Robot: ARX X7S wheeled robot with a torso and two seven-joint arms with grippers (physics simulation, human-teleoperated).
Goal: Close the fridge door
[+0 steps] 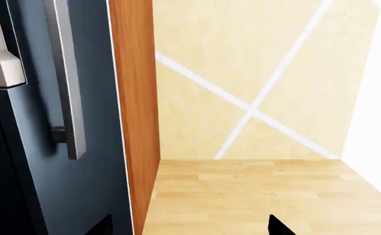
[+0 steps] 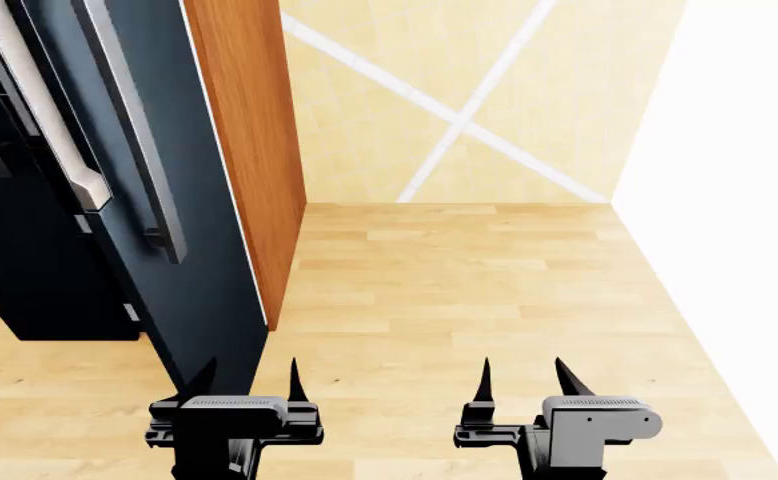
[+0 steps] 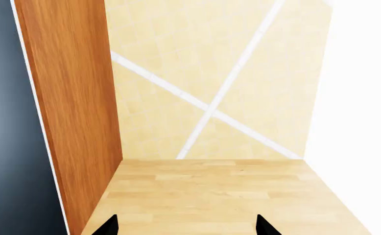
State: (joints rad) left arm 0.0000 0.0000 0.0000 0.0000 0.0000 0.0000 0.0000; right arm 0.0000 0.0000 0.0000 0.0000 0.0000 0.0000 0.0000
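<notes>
The fridge door [image 2: 176, 250] is a tall glossy dark blue-black panel at the left of the head view, with a long grey bar handle [image 2: 129, 120] and a thin pale edge strip. It stands swung out at an angle. The left wrist view shows the door [image 1: 92, 186] and its handle [image 1: 66, 78] close up. In the right wrist view only a strip of the door [image 3: 8, 122] appears. My left gripper [image 2: 249, 375] is open and empty, just below the door's lower corner. My right gripper [image 2: 523, 372] is open and empty over the floor. Both grippers [image 1: 190, 227] [image 3: 185, 227] show only their fingertips in the wrist views.
An orange-brown wood-grain panel [image 2: 242, 140] stands right beside the door's edge. A second dark panel with its own grey handle [image 2: 42, 110] lies further left. Behind is a pale tiled wall with white crossing lines [image 2: 463, 120], a white wall [image 2: 736, 200] at the right, and a wooden floor [image 2: 469, 290].
</notes>
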